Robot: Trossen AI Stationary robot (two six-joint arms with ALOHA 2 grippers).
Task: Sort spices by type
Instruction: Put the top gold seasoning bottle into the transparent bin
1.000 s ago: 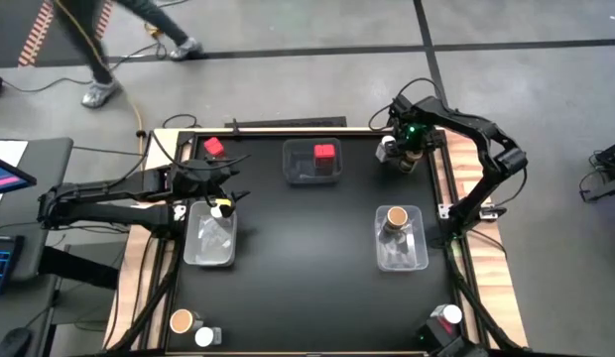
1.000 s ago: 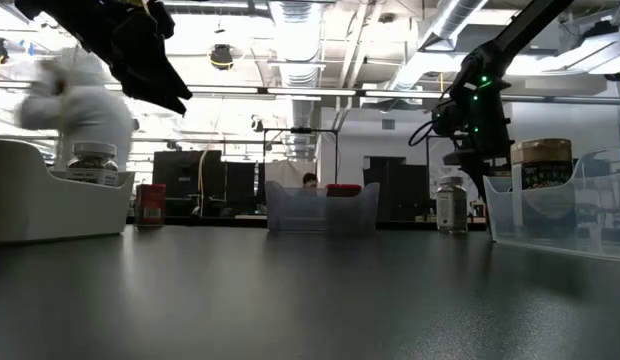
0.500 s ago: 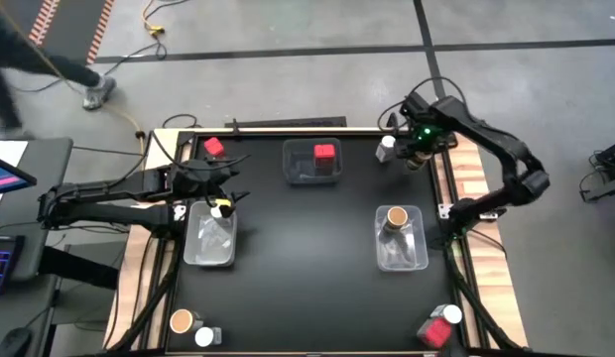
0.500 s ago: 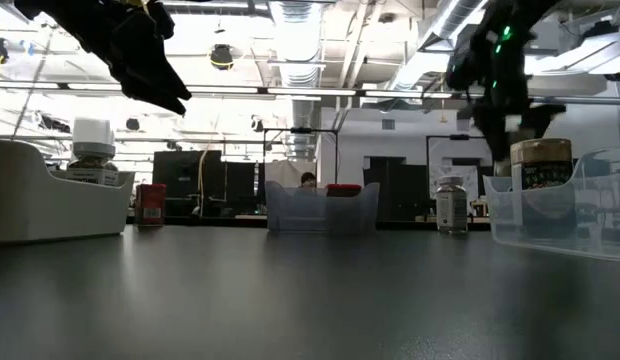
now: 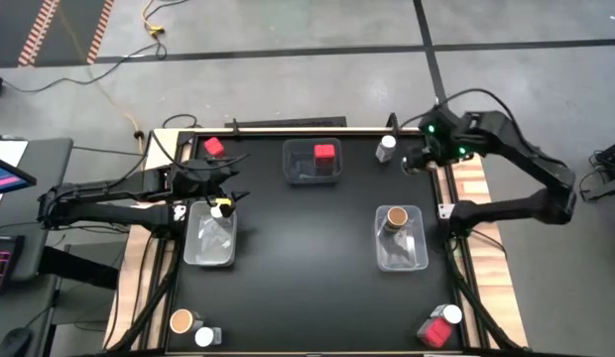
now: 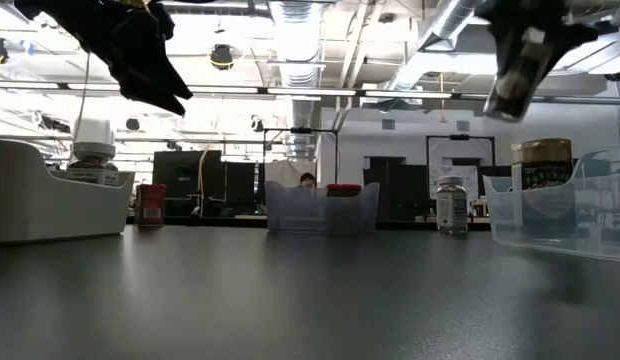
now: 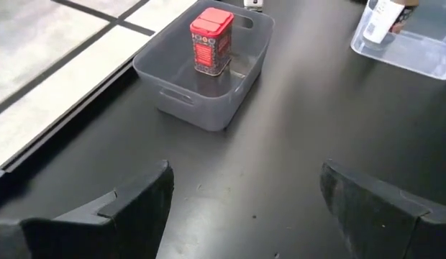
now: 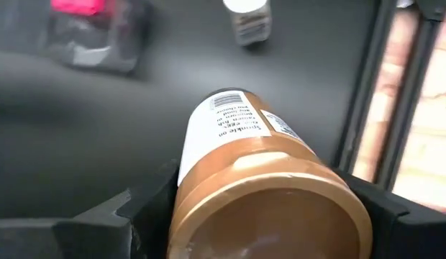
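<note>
My right gripper is shut on a tan-lidded round jar and holds it high over the table's far right corner; the low view shows the jar in the air. A white-capped jar stands on the table beside it. My left gripper is open and hovers over the left bin, which holds a white-capped jar. One red tin stands in the far middle bin. Another red tin stands on the table. A tan-lidded jar stands in the right bin. My right gripper pinches the jar's body just below the tan lid, one finger on each side, lying across the jar. The lid end faces the wrist. The jar is lifted clear of the table and tilted, its base lowest.
A tan-lidded jar and a white-capped jar stand at the near left corner. A red tin and a white-capped jar stand at the near right corner. Open black tabletop lies between the three bins.
My right gripper has risen from beside the white-capped jar at the far right corner and moved toward the table's right edge. It has carried the tan-lidded jar up off the table and tipped it. The left arm has kept still.
</note>
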